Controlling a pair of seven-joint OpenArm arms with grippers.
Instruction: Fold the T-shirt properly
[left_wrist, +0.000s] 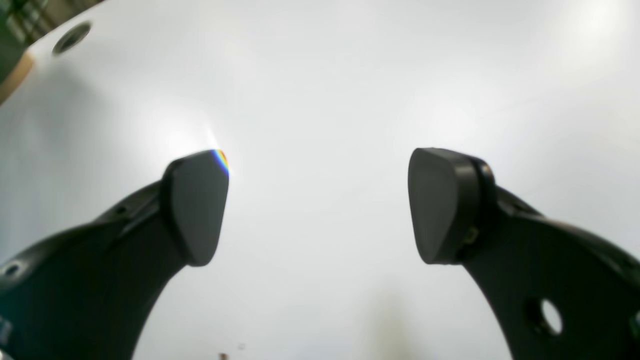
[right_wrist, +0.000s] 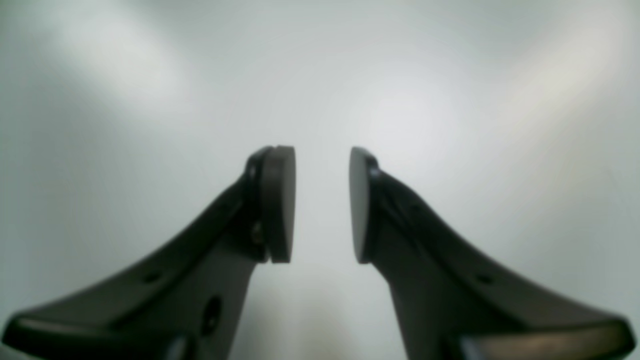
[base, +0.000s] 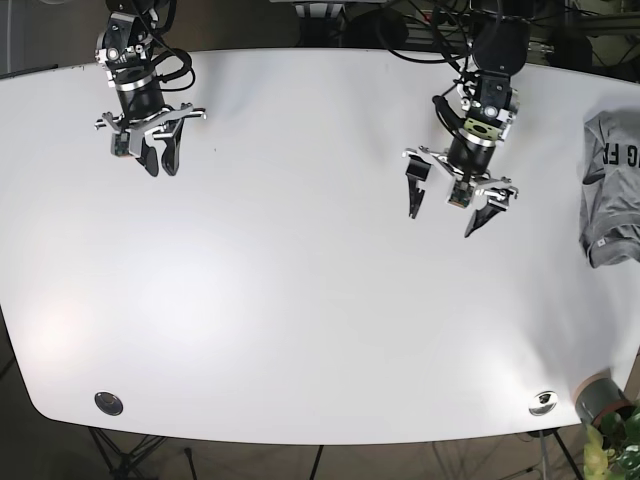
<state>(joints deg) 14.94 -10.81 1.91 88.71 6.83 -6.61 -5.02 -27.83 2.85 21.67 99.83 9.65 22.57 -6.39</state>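
A glossy white table (base: 300, 300) with rounded corners and metal grommets (base: 109, 403) fills the scene, dark floor and stand legs showing beneath. The left gripper (base: 445, 210) hangs above bare tabletop, its jaws spread wide. The right gripper (base: 160, 162) hovers at the far corner, jaws narrowly parted. A gray T-shirt (base: 612, 185) lies bunched at the table edge, well beyond the left gripper; its black lettering is only partly visible.

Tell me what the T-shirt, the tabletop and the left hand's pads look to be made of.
T-shirt: soft grey knit fabric, likely cotton jersey; it creases and carries printed black letters.
Tabletop: smooth white hard surface, perhaps laminate; it throws back soft glare.
Left hand pads: matte dark grey, rubber or plastic by the look; dull, no shine.
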